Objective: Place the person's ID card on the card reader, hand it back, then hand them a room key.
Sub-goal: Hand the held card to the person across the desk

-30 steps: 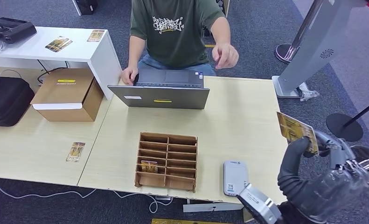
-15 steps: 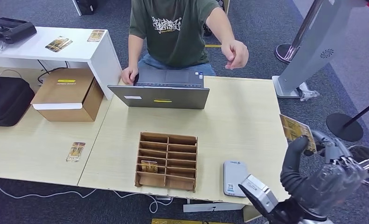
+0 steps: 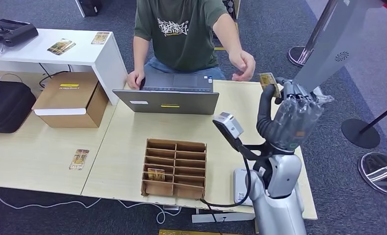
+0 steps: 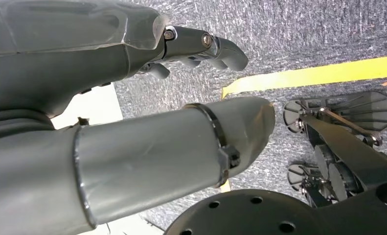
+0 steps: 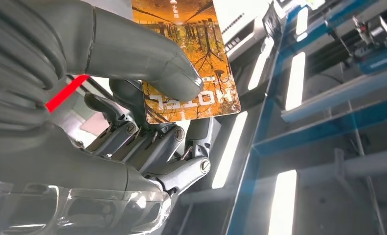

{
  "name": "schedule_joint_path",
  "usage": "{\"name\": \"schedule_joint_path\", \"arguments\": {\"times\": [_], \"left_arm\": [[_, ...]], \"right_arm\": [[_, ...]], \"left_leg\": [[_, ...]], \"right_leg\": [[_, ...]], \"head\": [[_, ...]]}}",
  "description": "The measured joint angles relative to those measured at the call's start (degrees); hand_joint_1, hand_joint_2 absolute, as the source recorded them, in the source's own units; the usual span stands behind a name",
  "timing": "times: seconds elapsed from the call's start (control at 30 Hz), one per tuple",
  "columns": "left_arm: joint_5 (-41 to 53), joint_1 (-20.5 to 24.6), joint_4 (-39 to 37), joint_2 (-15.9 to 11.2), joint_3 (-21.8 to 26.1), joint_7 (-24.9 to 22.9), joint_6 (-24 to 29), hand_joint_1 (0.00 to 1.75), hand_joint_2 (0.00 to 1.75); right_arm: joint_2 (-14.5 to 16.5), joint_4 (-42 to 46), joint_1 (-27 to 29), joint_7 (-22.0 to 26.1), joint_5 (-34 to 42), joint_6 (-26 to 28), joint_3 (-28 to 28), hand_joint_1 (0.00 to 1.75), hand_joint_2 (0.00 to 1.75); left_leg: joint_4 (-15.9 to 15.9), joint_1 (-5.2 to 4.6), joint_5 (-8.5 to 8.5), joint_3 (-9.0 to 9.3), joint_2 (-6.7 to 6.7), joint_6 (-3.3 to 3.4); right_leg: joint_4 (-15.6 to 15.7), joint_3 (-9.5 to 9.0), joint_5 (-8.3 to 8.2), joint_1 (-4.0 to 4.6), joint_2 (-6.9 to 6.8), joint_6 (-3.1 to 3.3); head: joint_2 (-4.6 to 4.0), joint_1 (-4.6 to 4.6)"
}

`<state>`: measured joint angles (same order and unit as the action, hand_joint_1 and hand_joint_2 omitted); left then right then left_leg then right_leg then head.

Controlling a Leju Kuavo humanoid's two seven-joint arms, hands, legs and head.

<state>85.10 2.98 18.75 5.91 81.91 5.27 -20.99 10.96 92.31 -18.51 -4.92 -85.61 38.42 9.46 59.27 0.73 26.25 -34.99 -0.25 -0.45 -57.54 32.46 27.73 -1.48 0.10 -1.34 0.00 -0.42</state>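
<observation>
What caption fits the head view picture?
Robot's right hand lifts a hotel card toward the person's reaching hand across the table.

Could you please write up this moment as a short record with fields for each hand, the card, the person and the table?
right hand: raised over the table's far right part, pinching the orange hotel card between thumb and fingers
left hand: hangs over grey carpet, holding nothing
person: hand reaches out near the card, not touching it
card reader: flat near the front edge
wooden card rack: one card in a slot
laptop: open toward the person
</observation>
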Motion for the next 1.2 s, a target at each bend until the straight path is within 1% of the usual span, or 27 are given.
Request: {"name": "schedule_joint_path", "arguments": {"times": [0.1, 0.17, 0.2, 0.27, 0.37, 0.5, 0.7, 0.93, 1.2], "left_arm": [[0.73, 0.13, -0.71, -0.67, -0.18, -0.25, 0.00, 0.00, 0.00], [1.24, 0.23, -1.24, -1.17, -0.43, -0.42, -0.03, 0.00, 0.00], [1.44, 0.27, -1.46, -1.38, -0.54, -0.46, -0.06, 0.00, 0.00], [1.76, 0.31, -1.90, -1.79, -0.82, -0.58, -0.13, 0.00, 0.00], [2.33, 0.39, -2.54, -2.28, -1.46, -0.83, -0.30, 0.00, 0.00], [2.81, 0.54, -3.25, -2.75, -2.22, -0.98, -0.45, 0.00, 0.00], [3.32, 0.83, -4.19, -3.23, -3.30, -1.17, -0.55, 0.00, 0.00], [3.32, 1.08, -4.33, -3.33, -3.90, -1.69, -0.55, 0.00, 0.00], [3.31, 1.11, -4.50, -3.34, -4.27, -1.58, -0.58, 0.00, 0.00]], "right_arm": [[-3.93, -6.89, -6.70, -8.28, -0.02, 0.00, 4.92, 1.71, 1.75], [-6.93, -11.78, -11.45, -14.71, -0.02, 0.00, 9.90, 1.71, 1.75], [-8.20, -13.94, -13.61, -17.08, -0.02, 0.00, 12.34, 1.72, 1.75], [-10.12, -18.27, -17.44, -20.29, -0.02, 0.00, 16.98, 1.72, 1.75], [-11.83, -25.17, -23.22, -23.00, -0.02, 0.00, 23.22, 1.73, 1.75], [-12.54, -33.98, -29.80, -23.59, -0.02, 0.00, 29.51, 1.74, 1.75], [-12.35, -45.29, -37.55, -22.56, -0.02, 0.02, 34.48, 1.73, 1.75], [-10.53, -55.50, -42.92, -20.53, -0.02, 0.04, 35.02, 1.72, 1.75], [-9.64, -59.04, -44.25, -20.12, -0.02, 0.07, 35.02, 1.71, 1.75]], "left_leg": [[0.01, -0.01, -0.02, -0.04, -0.01, 0.01], [0.02, -0.01, -0.02, -0.05, 0.00, 0.01], [0.02, -0.01, -0.02, -0.04, 0.00, 0.01], [0.03, -0.01, -0.02, -0.05, -0.01, 0.01], [0.03, 0.00, -0.02, -0.05, -0.01, 0.01], [0.03, 0.00, -0.02, -0.05, -0.03, 0.01], [0.03, -0.01, -0.03, -0.07, -0.09, 0.03], [0.05, -0.01, -0.04, -0.07, -0.11, 0.04], [0.05, -0.01, -0.04, -0.08, -0.11, 0.04]], "right_leg": [[0.00, 0.02, -0.03, 0.00, -0.01, -0.03], [0.00, 0.04, -0.06, -0.01, 0.00, -0.05], [0.00, 0.05, -0.06, -0.01, 0.00, -0.05], [0.00, 0.05, -0.06, -0.01, 0.00, -0.05], [-0.01, 0.07, -0.06, 0.00, 0.00, -0.05], [-0.01, 0.08, -0.06, 0.00, -0.01, -0.05], [-0.01, 0.05, -0.06, 0.00, -0.08, -0.05], [-0.01, 0.04, -0.07, -0.01, -0.09, -0.06], [-0.01, 0.06, -0.07, 0.00, -0.09, -0.06]], "head": [[0.00, 0.01], [0.00, 0.01], [0.00, 0.01], [0.00, 0.01], [0.00, 0.01], [0.00, 0.01], [0.00, 0.01], [0.00, 0.00], [0.00, 0.01]]}}
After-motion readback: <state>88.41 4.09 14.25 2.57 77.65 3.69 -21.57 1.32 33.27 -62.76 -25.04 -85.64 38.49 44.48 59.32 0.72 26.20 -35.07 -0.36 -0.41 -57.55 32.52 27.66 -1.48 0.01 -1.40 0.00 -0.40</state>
